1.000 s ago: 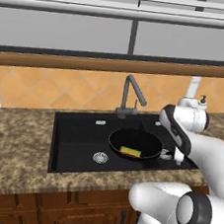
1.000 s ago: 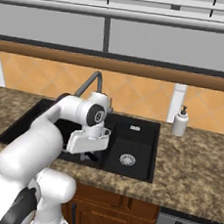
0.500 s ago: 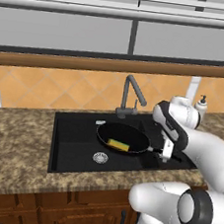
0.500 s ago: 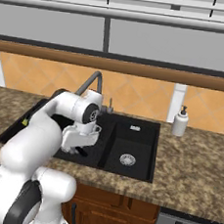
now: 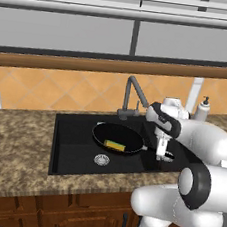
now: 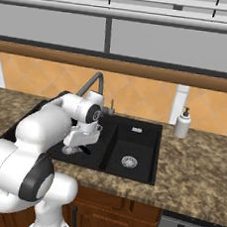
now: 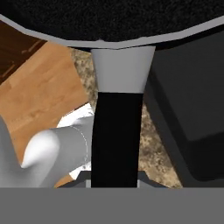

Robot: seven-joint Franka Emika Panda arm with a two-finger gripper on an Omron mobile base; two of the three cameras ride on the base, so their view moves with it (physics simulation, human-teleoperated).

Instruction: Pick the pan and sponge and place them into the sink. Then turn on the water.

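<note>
Pan (image 5: 116, 138) has swung left since earlier frame, now at frame centre over sink (image 5: 70, 150) large basin, sponge (image 5: 114, 145) inside. Gripper (image 5: 160, 144) clamped on pan handle; handle axis points right toward hand.

The sponge (image 5: 114, 145) is lying in the pan (image 5: 117, 138), which is apparently hanging over the sink (image 5: 75, 153), before the faucet (image 5: 131, 97).
</note>
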